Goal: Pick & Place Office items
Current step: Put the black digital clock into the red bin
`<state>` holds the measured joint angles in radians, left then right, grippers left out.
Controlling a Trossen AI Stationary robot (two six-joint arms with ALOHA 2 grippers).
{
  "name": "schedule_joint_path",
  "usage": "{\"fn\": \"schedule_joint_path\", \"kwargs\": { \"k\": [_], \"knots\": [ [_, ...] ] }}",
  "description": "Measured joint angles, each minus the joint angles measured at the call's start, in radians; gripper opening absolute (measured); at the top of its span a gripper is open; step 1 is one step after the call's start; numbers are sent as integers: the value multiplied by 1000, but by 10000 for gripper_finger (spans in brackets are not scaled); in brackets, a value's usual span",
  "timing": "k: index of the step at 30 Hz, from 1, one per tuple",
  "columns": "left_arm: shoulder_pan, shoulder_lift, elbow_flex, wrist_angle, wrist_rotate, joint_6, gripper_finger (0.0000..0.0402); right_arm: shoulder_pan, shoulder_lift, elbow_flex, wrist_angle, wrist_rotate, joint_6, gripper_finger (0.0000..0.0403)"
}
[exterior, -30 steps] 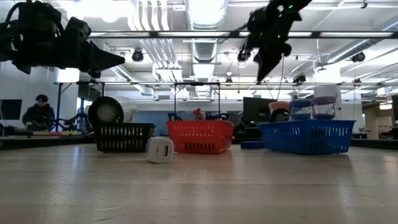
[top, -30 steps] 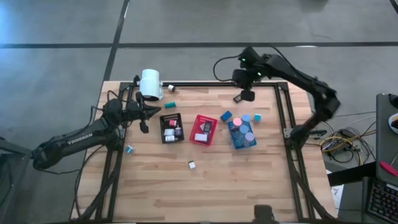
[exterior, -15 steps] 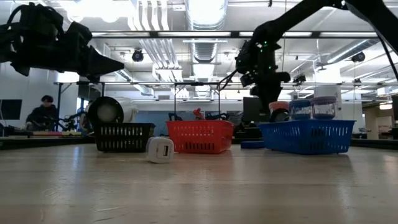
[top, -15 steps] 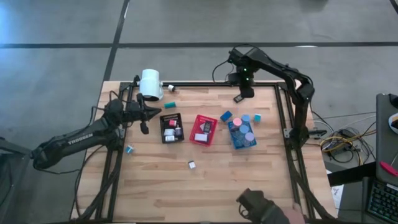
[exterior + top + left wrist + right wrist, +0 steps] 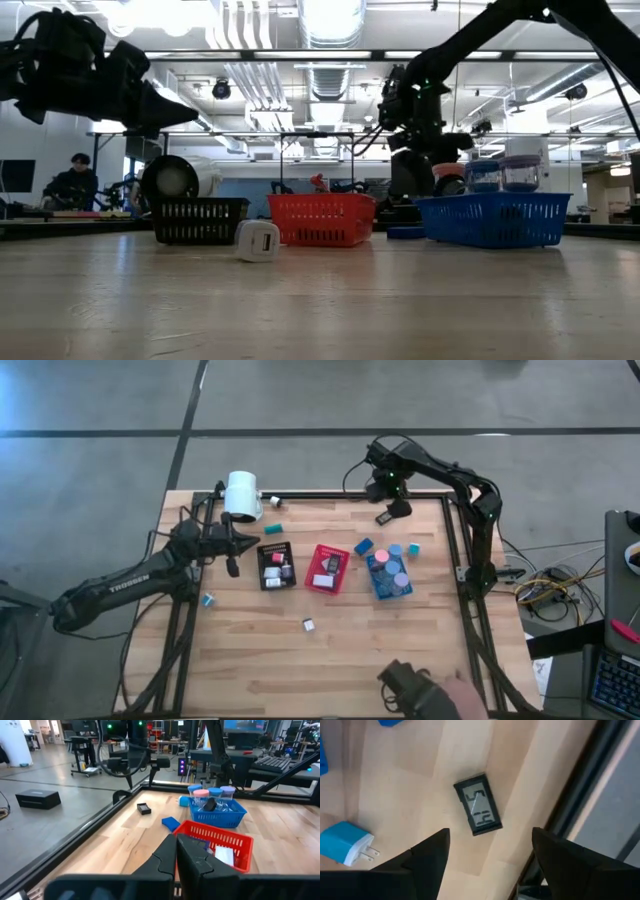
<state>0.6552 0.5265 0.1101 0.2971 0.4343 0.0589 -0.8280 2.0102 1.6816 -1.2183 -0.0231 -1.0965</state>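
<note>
Right gripper (image 5: 487, 857) spread wide, fingers either side of a small black rectangular digital display (image 5: 478, 804) lying flat on the pale wooden table (image 5: 250, 650), hovering above it at the far edge beside the black frame rail (image 5: 580, 790). Nothing held. Nearby, a light-blue plug adapter (image 5: 344, 842) on the wood. Left gripper (image 5: 176, 851) pressed shut and empty, raised above the table's left side near the black rectangular tray (image 5: 275, 566). Further right, red tray (image 5: 327, 568) and blue tray (image 5: 388, 577) with pink and blue round caps (image 5: 394, 566). Small white block (image 5: 309, 624) alone toward the near side.
</note>
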Motion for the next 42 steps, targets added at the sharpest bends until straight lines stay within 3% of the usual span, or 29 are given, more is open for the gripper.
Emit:
{"fn": "schedule_joint_path", "kwargs": {
  "k": [18, 34, 37, 42],
  "knots": [
    [0, 0, 0, -22, -3, 19, 19, 19, 1, -220, 225, 28, -175, 249],
    [0, 0, 0, -21, -7, 42, 19, 19, -8, -369, 404, 52, -196, 245],
    [0, 0, 0, -20, -8, 42, 19, 19, -6, -381, 406, 53, -166, 220],
    [0, 0, 0, -17, -11, 42, 19, 19, -5, -373, 388, 53, -70, 144]
  ]
}}
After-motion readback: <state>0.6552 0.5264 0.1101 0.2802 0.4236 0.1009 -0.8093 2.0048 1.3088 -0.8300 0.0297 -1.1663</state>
